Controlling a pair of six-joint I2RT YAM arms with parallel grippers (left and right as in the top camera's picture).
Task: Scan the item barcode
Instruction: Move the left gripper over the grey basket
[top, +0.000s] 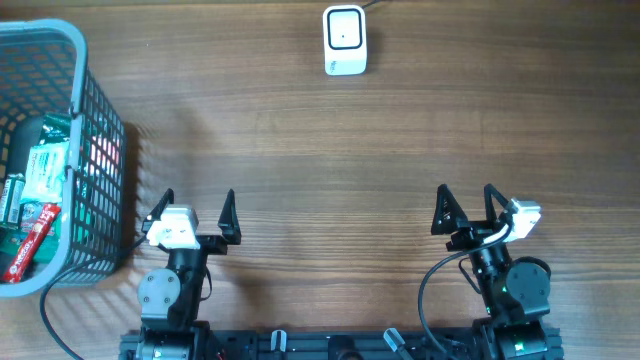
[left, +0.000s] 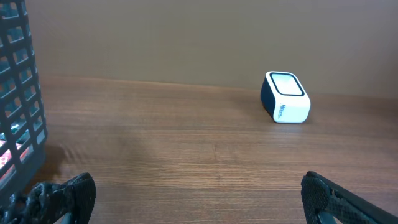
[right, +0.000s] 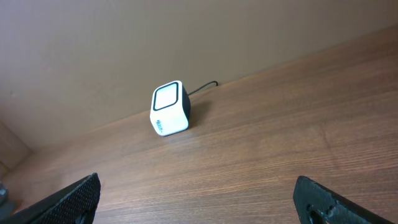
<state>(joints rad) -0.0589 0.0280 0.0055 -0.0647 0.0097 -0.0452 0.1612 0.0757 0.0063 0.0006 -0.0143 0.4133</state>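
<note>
A wooden counter (top: 330, 160) carries a small white scanner (top: 345, 40) at its far edge, near the middle, with its dark-framed window facing up. A thin cable (right: 202, 87) runs from its back. At the counter's left end stands a grey mesh basket (top: 100, 150). The goods lie inside it: a green-and-white packet (top: 45, 165), a red wrapper (top: 35, 235) slanted below it, and darker things too hidden to tell. Their barcodes cannot be made out.

The left gripper (top: 197, 203) sits at the near edge, just beside the basket's right wall, its jaws spread wide with nothing between them. The right gripper (top: 466, 197) is at the near edge too, well apart on the right, and is likewise wide and holds nothing. Both point toward the far edge.

In the left wrist view the scanner stands ahead and to the right, with the basket wall at the left border. In the right wrist view the scanner stands ahead and to the left. Both grippers are well apart from the scanner.
</note>
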